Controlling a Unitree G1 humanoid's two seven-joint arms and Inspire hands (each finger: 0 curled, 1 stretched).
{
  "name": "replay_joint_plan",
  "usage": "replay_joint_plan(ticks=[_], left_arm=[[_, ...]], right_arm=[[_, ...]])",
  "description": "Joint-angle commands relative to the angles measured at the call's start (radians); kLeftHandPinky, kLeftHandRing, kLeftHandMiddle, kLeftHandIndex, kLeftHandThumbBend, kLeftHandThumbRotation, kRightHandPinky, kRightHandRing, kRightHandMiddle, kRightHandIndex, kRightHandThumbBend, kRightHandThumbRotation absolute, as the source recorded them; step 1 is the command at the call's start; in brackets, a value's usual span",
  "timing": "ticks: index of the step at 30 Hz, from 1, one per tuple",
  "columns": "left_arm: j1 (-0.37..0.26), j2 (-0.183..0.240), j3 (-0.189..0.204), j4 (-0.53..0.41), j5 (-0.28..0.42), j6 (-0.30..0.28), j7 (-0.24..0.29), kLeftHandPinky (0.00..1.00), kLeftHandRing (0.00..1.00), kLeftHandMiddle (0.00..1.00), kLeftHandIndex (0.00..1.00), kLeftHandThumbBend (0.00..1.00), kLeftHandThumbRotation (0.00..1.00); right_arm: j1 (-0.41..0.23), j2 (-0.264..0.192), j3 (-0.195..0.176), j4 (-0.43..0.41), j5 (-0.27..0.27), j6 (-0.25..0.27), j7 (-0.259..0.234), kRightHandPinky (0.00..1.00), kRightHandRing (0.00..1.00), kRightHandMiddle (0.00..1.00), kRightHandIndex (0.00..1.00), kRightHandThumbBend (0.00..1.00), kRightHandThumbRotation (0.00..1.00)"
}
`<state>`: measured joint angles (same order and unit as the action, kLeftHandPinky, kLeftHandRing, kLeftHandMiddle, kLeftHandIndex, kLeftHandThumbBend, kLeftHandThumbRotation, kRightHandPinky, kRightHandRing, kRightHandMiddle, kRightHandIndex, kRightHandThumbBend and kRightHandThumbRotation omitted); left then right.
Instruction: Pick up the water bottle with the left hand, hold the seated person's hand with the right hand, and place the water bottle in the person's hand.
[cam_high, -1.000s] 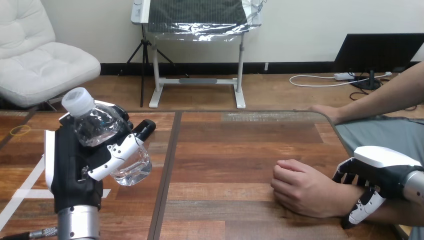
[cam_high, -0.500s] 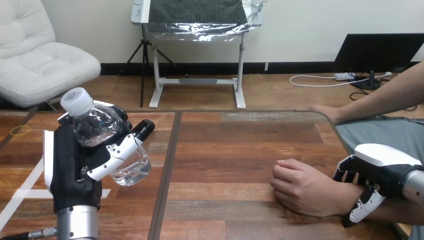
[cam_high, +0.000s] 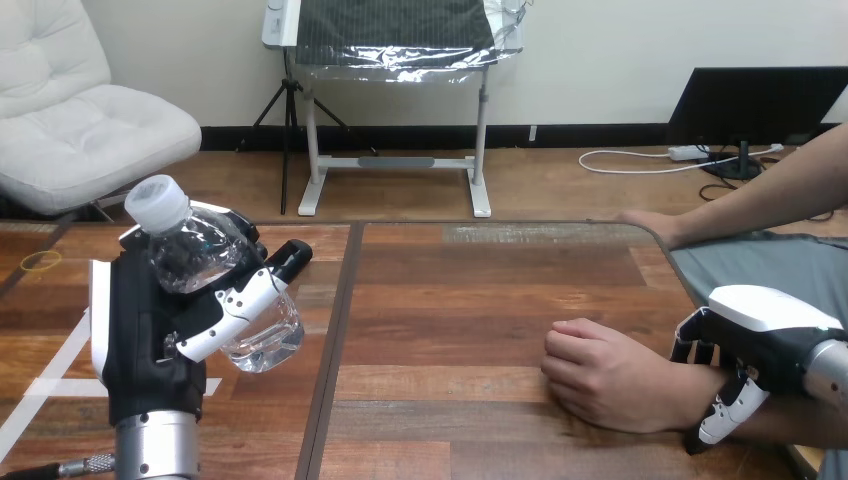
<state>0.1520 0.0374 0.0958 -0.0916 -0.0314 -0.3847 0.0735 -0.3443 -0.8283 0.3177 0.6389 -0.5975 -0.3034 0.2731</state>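
A clear water bottle (cam_high: 205, 270) with a white cap is held above the left side of the table, tilted, with my left hand (cam_high: 150, 335) shut on it. The person's hand (cam_high: 610, 378) rests as a loose fist on the table at the lower right. My right hand (cam_high: 750, 345) is at that hand's wrist, its fingers curled down over the far side and its thumb on the near side, so it grips the wrist. The bottle is far to the left of the person's hand.
The wooden table (cam_high: 480, 290) has a dark seam down its middle and white tape lines (cam_high: 50, 380) at the left. The person's other hand (cam_high: 650, 225) lies on the table's far right edge. A yellow rubber band (cam_high: 40, 261) lies at the far left.
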Motion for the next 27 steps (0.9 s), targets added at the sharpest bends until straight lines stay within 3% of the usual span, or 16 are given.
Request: replay_joint_plan(ticks=[1, 6, 16, 27], left_arm=[[-0.065, -0.006, 0.004, -0.053, 0.004, -0.019, 0.004, 0.22, 0.27, 0.32, 0.35, 0.66, 0.00], [-0.061, -0.005, 0.002, -0.065, -0.010, 0.008, -0.003, 0.22, 0.27, 0.32, 0.35, 0.64, 0.00], [-0.065, 0.000, 0.005, -0.051, 0.008, -0.021, 0.000, 0.21, 0.27, 0.32, 0.35, 0.63, 0.00], [-0.064, -0.004, 0.006, -0.051, -0.013, -0.023, -0.006, 0.21, 0.27, 0.32, 0.35, 0.64, 0.00]], right_arm=[[0.067, 0.051, 0.059, 0.100, -0.039, 0.029, -0.002, 0.29, 0.39, 0.50, 0.54, 0.90, 0.00], [0.067, 0.050, 0.065, 0.101, -0.045, 0.027, -0.015, 0.25, 0.35, 0.46, 0.51, 0.90, 0.00], [0.067, 0.047, 0.076, 0.095, -0.055, 0.037, -0.030, 0.19, 0.28, 0.40, 0.47, 0.88, 0.00], [0.060, 0.044, 0.087, 0.100, -0.062, 0.046, -0.020, 0.24, 0.35, 0.45, 0.44, 0.90, 0.00]])
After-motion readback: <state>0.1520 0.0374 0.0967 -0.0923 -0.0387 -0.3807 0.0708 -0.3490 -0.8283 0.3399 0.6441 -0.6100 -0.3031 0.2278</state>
